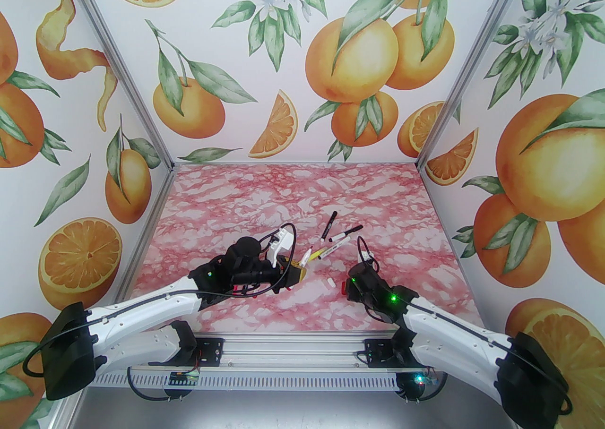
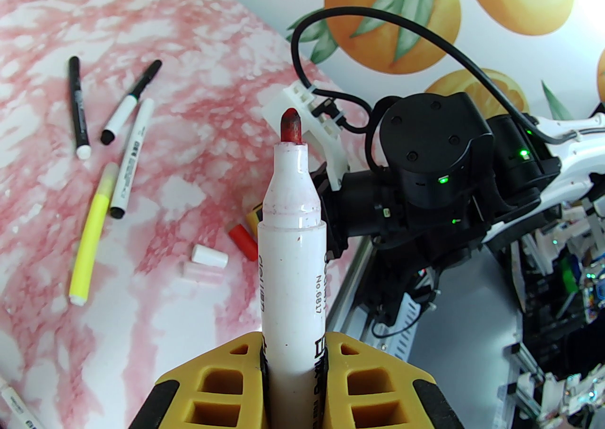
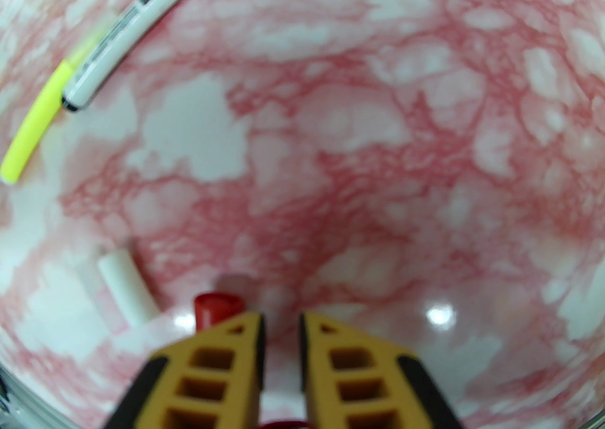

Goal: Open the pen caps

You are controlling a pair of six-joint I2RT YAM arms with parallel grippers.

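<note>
My left gripper [image 2: 290,370] is shut on a white-barrelled pen [image 2: 290,252], which stands between the yellow fingers with its bare red tip [image 2: 290,124] pointing away. In the top view the left gripper [image 1: 298,272] hangs over the table's near middle. Two pen caps lie loose on the table, a red cap [image 2: 242,239] and a white cap [image 2: 208,256]. My right gripper [image 3: 281,347] is shut on another red cap, low over the table. The loose red cap [image 3: 217,306] lies just beside its left finger and the white cap [image 3: 127,287] further left.
More pens lie in a loose group beyond the grippers: a black one [image 1: 329,224], a white one with a black cap [image 1: 347,232], a white one [image 1: 338,244], a neon yellow one [image 1: 319,254]. Another white pen [image 1: 307,255] lies close to the left gripper. The right wrist [image 2: 425,158] faces the table.
</note>
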